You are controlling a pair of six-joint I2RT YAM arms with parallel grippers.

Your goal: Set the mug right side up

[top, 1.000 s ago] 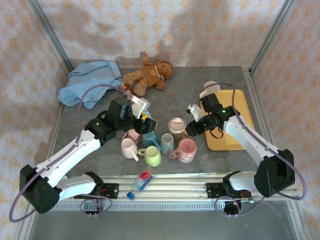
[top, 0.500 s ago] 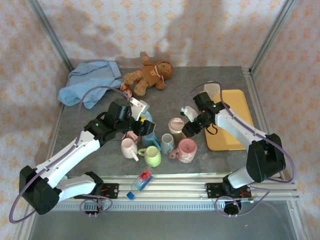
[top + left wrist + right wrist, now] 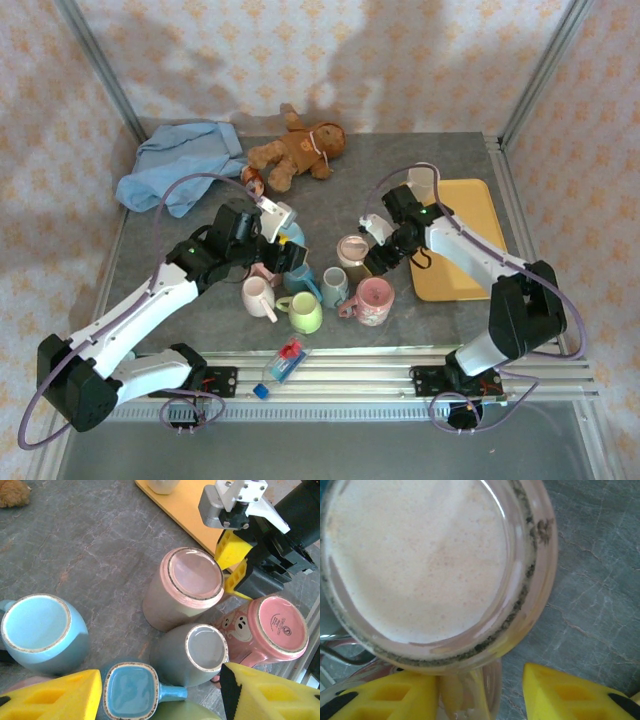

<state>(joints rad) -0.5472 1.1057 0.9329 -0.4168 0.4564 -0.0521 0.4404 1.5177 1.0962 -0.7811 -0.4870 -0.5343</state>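
Observation:
A beige-pink mug [image 3: 353, 249] stands upside down mid-table, its glazed base facing up [image 3: 192, 582] [image 3: 430, 565]. My right gripper [image 3: 378, 258] [image 3: 234, 562] [image 3: 480, 690] is low at the mug's right side, open, with the mug's handle [image 3: 485, 685] between its yellow fingers. The left finger touches the handle and the right finger stands apart from it. My left gripper [image 3: 290, 250] [image 3: 162, 695] hangs open above the mug cluster, over a blue square mug [image 3: 131, 690] and a grey mug [image 3: 200, 652], holding nothing.
Close around stand a pink ghost mug [image 3: 373, 298], a green mug [image 3: 305, 315], a pale pink mug [image 3: 258, 295] and a light-blue mug [image 3: 37, 632]. A yellow tray [image 3: 455, 240] with a white cup [image 3: 422, 178] lies right. Teddy bear [image 3: 297, 148] and blue cloth [image 3: 180, 160] lie at the back.
My right arm moved down beside the beige-pink mug, bringing its fingers around the handle. The left arm has hardly moved.

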